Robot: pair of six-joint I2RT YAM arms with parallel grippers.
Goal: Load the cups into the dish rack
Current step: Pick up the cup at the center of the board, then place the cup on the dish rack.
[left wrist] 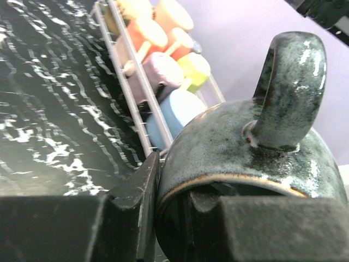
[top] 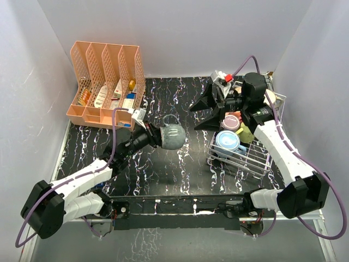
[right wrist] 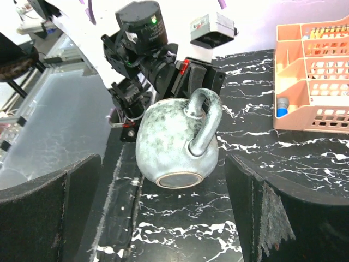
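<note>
A grey speckled cup (top: 173, 136) hangs above the middle of the table. My left gripper (top: 158, 136) is shut on its rim, one finger inside and one outside (left wrist: 139, 202). In the left wrist view the cup (left wrist: 234, 147) fills the right half of the frame with its handle up. My right gripper (top: 200, 113) stands open just right of the cup and faces it. From the right wrist the cup (right wrist: 174, 142) hangs in front of my spread fingers (right wrist: 283, 218). The dish rack (top: 253, 161) at the right holds a light blue cup (top: 229, 143), a mauve cup (top: 232, 121) and a yellow-green cup (top: 246, 134).
A peach slotted organizer (top: 106, 82) with small items stands at the back left. The rack's rim (left wrist: 131, 49) runs ahead of the held cup, with several cups (left wrist: 161, 73) lying behind it. White walls enclose the dark marbled table (top: 163, 169).
</note>
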